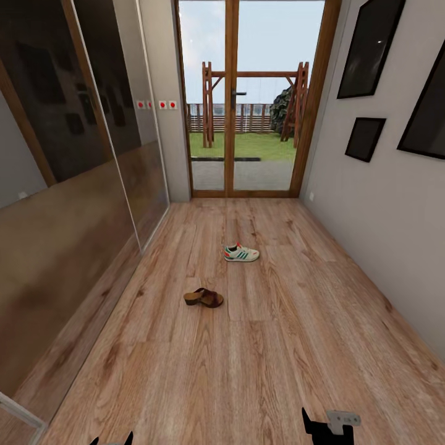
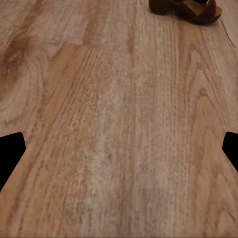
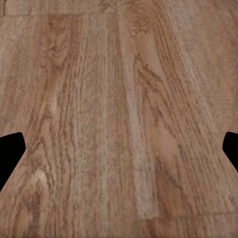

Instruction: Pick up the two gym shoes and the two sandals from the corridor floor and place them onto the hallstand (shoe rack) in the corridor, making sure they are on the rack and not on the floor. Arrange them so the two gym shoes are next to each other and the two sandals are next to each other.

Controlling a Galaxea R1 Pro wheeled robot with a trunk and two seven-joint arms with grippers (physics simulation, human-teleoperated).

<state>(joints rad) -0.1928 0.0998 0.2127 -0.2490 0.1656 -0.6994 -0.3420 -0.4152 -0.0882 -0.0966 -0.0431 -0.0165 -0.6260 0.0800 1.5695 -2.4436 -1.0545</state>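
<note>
- Head view showed one gym shoe (image 1: 241, 253) lying on the corridor floor (image 1: 278, 346), toward the glass door (image 1: 250, 99).
- One dark sandal (image 1: 203, 298) lay nearer the robot, apart from the shoe.
- Left gripper (image 2: 119, 153) hung over bare planks, fingers spread wide, holding nothing; the sandal (image 2: 186, 7) sat ahead.
- Right gripper (image 3: 119, 153) likewise looked wide open and empty, though only its fingertips (image 3: 10, 148) showed.

No legible text on anything.

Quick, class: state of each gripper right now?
Left gripper: jaws open, holding nothing.
Right gripper: jaws open, holding nothing.
</note>
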